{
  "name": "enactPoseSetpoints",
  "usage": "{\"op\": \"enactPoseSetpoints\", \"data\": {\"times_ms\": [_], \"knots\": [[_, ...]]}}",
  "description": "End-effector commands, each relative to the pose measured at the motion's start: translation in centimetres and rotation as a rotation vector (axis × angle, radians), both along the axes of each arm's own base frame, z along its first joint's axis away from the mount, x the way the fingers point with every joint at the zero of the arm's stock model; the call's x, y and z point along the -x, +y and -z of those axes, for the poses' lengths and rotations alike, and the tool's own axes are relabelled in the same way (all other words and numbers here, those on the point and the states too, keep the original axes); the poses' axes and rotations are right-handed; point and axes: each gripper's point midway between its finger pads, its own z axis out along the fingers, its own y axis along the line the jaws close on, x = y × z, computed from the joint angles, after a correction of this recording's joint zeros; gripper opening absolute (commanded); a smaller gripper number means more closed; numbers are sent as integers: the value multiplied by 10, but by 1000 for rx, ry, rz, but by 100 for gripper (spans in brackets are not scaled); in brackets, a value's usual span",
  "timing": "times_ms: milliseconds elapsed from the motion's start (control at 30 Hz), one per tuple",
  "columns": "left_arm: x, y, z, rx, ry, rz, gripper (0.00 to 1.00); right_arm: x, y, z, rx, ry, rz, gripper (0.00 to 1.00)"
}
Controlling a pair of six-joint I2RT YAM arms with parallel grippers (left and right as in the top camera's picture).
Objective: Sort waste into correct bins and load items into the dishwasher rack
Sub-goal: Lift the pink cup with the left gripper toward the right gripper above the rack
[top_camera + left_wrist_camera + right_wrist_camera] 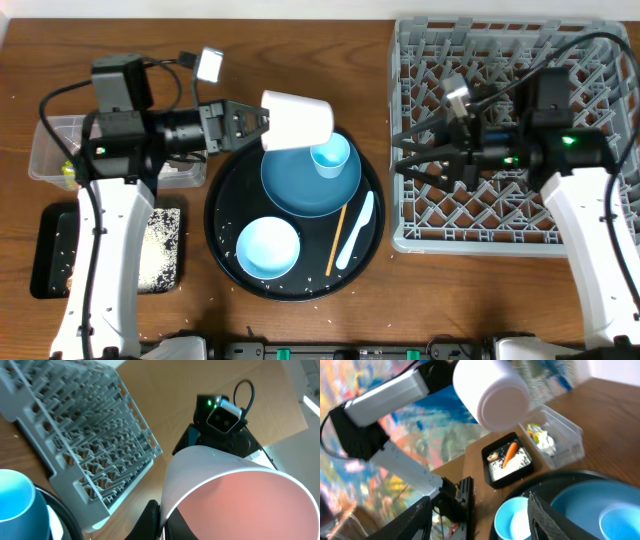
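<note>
Overhead, the left end effector (258, 122) grips the pink cup (298, 121) sideways, maybe for the open right end effector (402, 155) ahead.

Rack (470, 60) right of round tray (310, 255); tub (50, 140) behind flat tray (50, 255) at left, wrapper (535, 434) seemingly inside tub.

Overhead: left end effector (262, 122) fingertips hidden behind the pink cup (297, 121) | left of frame: clear tub (55, 140) and flat black tray (50, 250) partly covered by the left arm | right of frame: grey rack (430, 50) partly under the right arm | left wrist view: light blue cup (20, 505) cut off at lower left, pink cup by the bottom edge | right wrist view: upper-left background a blurred smear
</note>
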Motion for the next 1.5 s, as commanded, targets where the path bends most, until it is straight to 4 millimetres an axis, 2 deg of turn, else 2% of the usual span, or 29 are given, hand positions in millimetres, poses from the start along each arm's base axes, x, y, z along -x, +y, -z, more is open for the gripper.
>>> {"op": "enactPoseSetpoints", "data": {"times_ms": [0, 167, 300, 467, 667, 767, 833, 1000, 1167, 1333, 1467], "knots": [[3, -15, -3, -18, -33, 37, 6, 10, 12, -10, -57, -77, -79, 58], [13, -37, -1, -31, -38, 94, 6, 10, 19, -11, -56, -118, -99, 59], [19, -46, -1, -30, -39, 124, 6, 11, 21, -12, -58, -141, -107, 61], [20, -47, -1, -30, -38, 126, 6, 14, 26, -13, -59, -154, -123, 65], [19, -47, -2, -30, -50, 125, 6, 14, 34, -7, -25, -161, -123, 64], [19, -47, -2, -30, -50, 125, 6, 14, 35, -7, -21, -162, -123, 69], [19, -47, -2, -29, -50, 126, 6, 8, 36, -2, 11, -148, -97, 72], [19, -47, -2, -29, -52, 126, 6, -10, 37, 5, 79, -103, -18, 73], [19, -47, -2, -29, -52, 126, 6, -17, 39, -3, 64, -135, -6, 74], [20, -47, -3, -24, -52, 132, 6, -22, 40, -1, 73, -134, 9, 76], [20, -47, -3, -24, -52, 132, 6, -20, 49, 5, 74, -121, -18, 77]]}}
